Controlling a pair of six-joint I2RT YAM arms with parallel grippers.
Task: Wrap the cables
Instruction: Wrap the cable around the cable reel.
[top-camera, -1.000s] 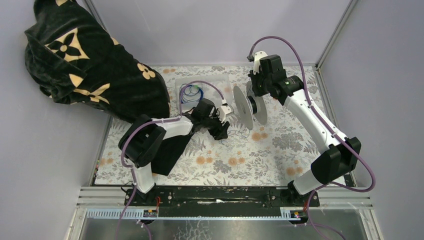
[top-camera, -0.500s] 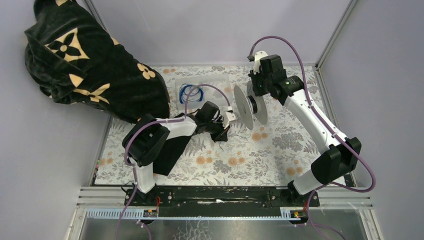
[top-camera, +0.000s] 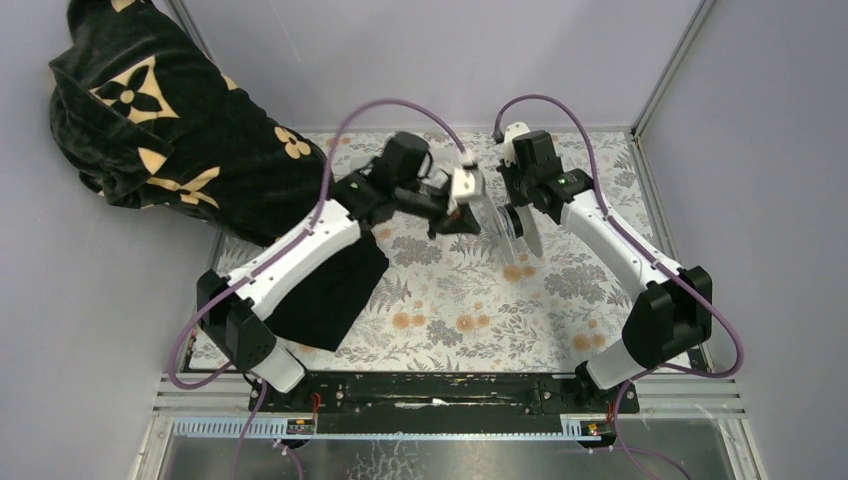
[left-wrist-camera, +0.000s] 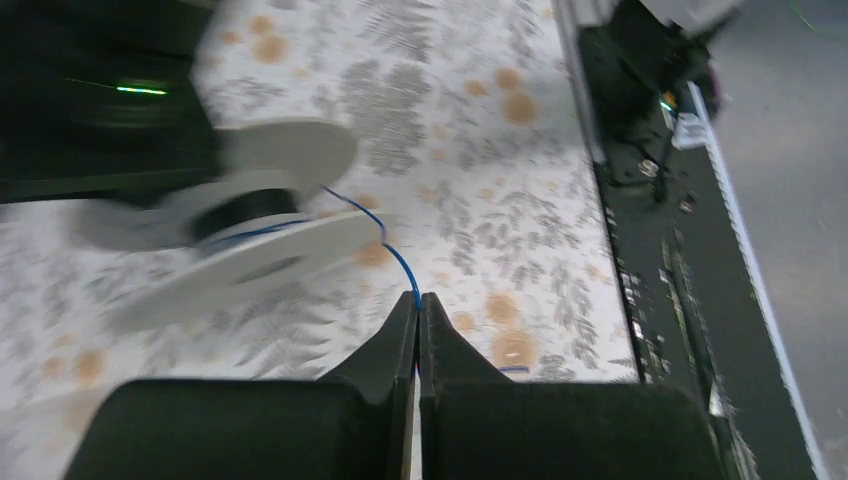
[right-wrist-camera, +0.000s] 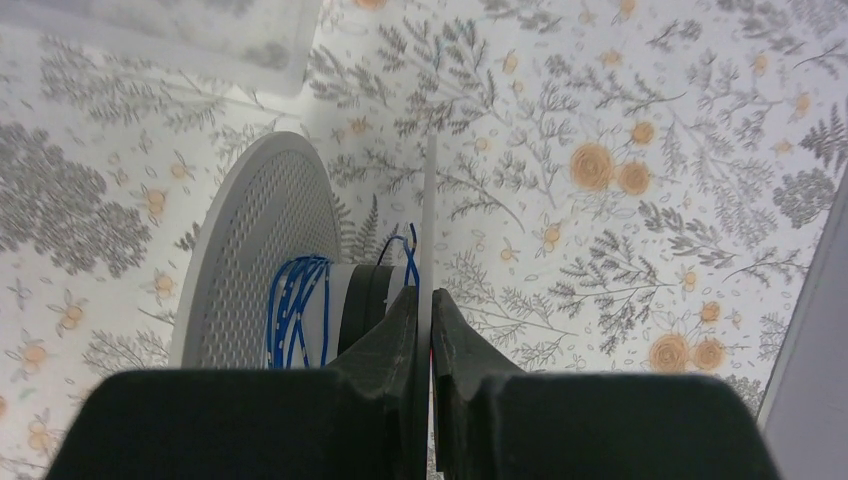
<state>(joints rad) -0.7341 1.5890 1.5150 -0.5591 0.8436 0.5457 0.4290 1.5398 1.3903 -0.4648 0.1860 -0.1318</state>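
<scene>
Above the table (top-camera: 450, 310), left gripper (left-wrist-camera: 418, 300) pinches shut on a blue cable (left-wrist-camera: 400, 262); right gripper (right-wrist-camera: 430, 300) clamps the spool (right-wrist-camera: 255, 230) rim.

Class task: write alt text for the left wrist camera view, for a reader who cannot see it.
The left pincer, shut, pinches a thin blue cable that runs up and left to a blurred white spool with a dark hub. Beneath is a floral table cover, with a black rail along the right.

bright, even light; spool (left-wrist-camera: 262, 266) motion-blurred in left wrist view.
</scene>
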